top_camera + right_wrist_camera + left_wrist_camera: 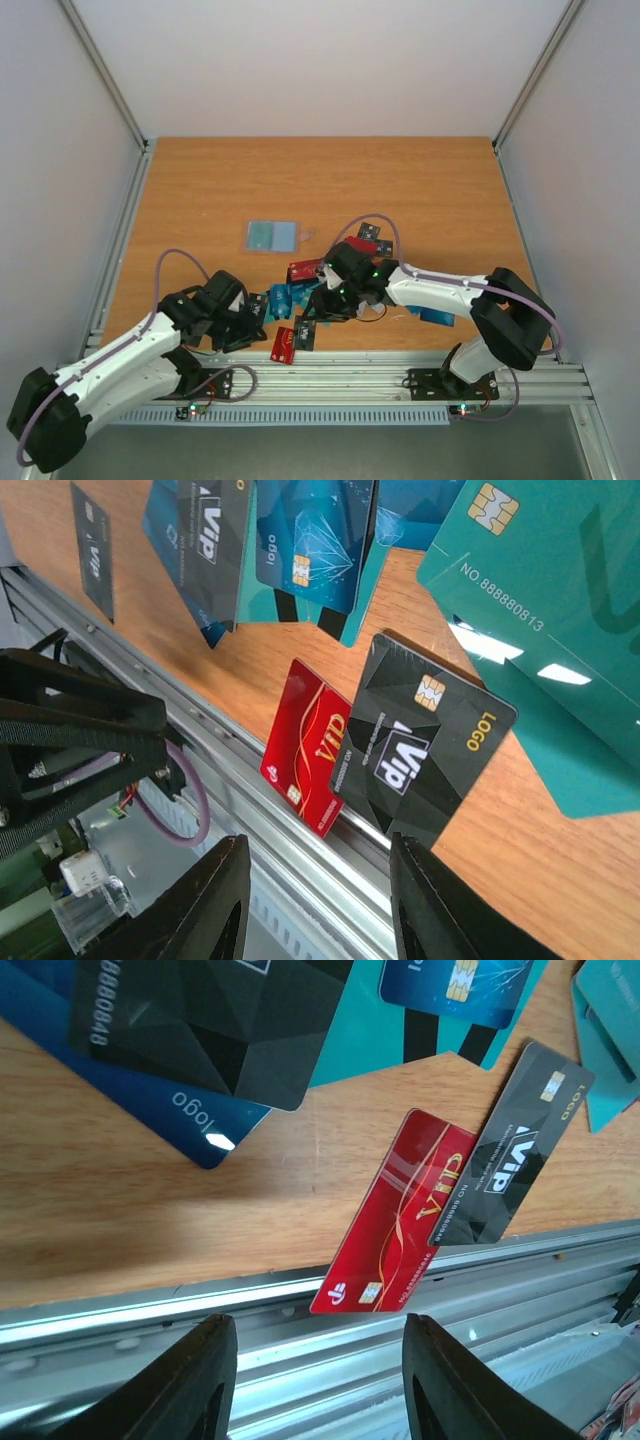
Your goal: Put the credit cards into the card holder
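At the near edge of the table (250, 1190) the red card (395, 1220) reads "VIP" in gold, with a number line beginning "NO" that is too fine to make out. The black card (525, 1150) lapping over it says "ViP" in white and "LOGO" in gold. Further in, a dark blue card (190, 1120) carries "logo". A teal card (540, 610) shows "NO.888880813".

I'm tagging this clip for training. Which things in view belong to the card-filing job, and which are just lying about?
Job: credit cards, including the red card and black VIP card near the table edge; card holder, lying open further back.
Just there: metal rail; purple cable.
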Tool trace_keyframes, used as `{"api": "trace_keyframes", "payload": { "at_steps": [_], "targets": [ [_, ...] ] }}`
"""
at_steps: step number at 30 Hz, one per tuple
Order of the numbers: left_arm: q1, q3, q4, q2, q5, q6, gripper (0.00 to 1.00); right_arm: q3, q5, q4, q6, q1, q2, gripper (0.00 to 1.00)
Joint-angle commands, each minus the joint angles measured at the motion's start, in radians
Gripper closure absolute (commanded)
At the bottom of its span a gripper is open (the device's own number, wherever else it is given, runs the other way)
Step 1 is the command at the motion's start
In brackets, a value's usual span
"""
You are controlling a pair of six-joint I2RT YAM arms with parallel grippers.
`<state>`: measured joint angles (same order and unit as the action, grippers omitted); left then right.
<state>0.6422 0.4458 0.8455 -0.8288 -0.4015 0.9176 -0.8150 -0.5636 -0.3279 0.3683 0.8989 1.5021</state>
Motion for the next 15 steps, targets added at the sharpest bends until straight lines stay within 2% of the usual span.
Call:
{"api": "trace_keyframes", "payload": {
  "at_steps": [1,4,15],
  "targets": [
    [0.053,-0.071,-0.188,-0.018,0.007,0.066,0.52,-0.011,-0.038,0.075,0.001,0.009,0.050,0.60],
    [0.084,-0.118,-0.275,-0.010,0.003,0.095,0.51,-0.012,-0.068,0.117,0.023,0.009,0.082,0.61],
    [0.127,-0.206,-0.399,-0.001,-0.012,0.098,0.48,0.001,-0.121,0.204,0.045,0.009,0.176,0.64]
  ]
}}
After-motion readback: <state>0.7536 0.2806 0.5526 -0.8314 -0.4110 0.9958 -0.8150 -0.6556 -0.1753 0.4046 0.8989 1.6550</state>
